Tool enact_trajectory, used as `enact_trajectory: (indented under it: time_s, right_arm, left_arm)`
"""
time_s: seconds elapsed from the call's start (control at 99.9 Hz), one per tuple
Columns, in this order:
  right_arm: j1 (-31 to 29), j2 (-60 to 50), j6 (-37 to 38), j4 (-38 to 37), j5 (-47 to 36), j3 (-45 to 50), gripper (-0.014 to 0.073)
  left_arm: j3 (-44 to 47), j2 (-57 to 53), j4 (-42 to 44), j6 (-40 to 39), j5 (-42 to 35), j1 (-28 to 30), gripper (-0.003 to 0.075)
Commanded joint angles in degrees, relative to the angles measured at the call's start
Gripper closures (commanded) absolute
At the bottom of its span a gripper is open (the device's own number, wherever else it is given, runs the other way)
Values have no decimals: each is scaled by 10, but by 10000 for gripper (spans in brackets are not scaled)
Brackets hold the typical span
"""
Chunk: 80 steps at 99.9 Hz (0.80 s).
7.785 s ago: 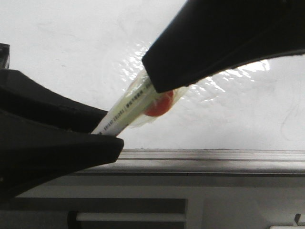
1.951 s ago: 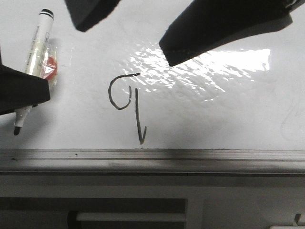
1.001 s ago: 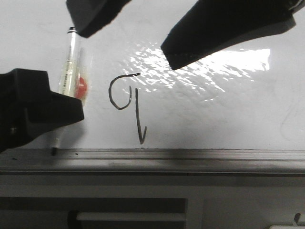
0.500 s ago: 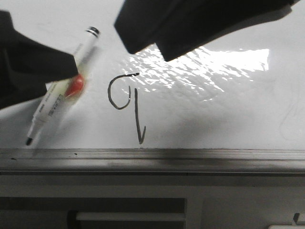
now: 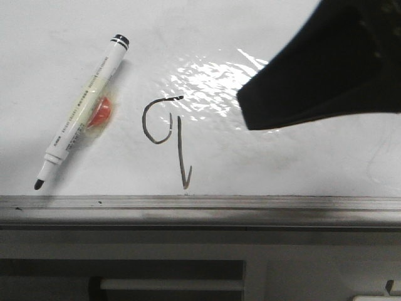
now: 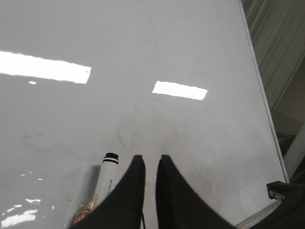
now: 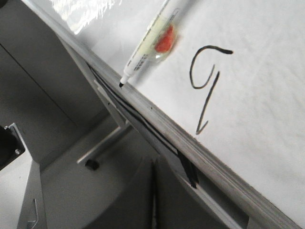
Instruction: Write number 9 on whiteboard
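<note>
The number 9 (image 5: pixel 180 150) is drawn in thin dark line on the whiteboard (image 5: pixel 62 37), just above its grey rail (image 5: pixel 200 204). It also shows in the right wrist view (image 7: pixel 208 102). A white marker (image 5: pixel 81 113) with a black cap end, its tip bare and a red patch under clear wrap, lies free on the board left of the 9. My left gripper (image 6: pixel 150 157) hovers beside the marker (image 6: pixel 107 176), jaws slightly apart and empty. My right gripper (image 7: pixel 153 162) is shut and empty, off the board's rail side.
A large dark gripper part (image 5: pixel 326 69) fills the upper right of the front view; I cannot tell which arm's. A bright glare patch (image 5: pixel 207 81) lies on the board. Grey frame parts (image 5: pixel 169 285) sit below the rail. The board's right edge (image 6: pixel 259 95) shows.
The marker, held tilted between dark fingers half a second ago, now lies free on the board. The dark fingers have left the left and top of the front view. The 9 is unchanged.
</note>
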Motion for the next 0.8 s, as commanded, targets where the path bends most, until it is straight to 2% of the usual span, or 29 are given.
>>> enact_trajectory:
  time_s: [0.0,0.08,0.16,0.29,0.54,0.64,0.791]
  right_arm:
    - [2,-51,-5,-15,-107,41,655]
    - [2,-99,-5,-27,-151,87,655]
    - [2,-151,-7,-28,-178,137,655]
    - [2,-228,-7,-28,-179,193,655]
    - [2,-345,-7,-28,-179,243,655]
    - [2,-363,-7,-28,-179,245,655]
    - [2,-363,-7,-28,-179,245,655]
  left_arm:
    - [-14,-40,8,58,17,0,741]
    - [-14,-78,8,102,71,0,741]
    - [-13,-110,8,111,121,0,741]
    - [-11,-155,10,121,188,0,741]
    - [54,-227,6,136,198,0,741]
    - [76,-243,-37,135,199,0,741]
    - [82,-244,-39,135,202,0,741]
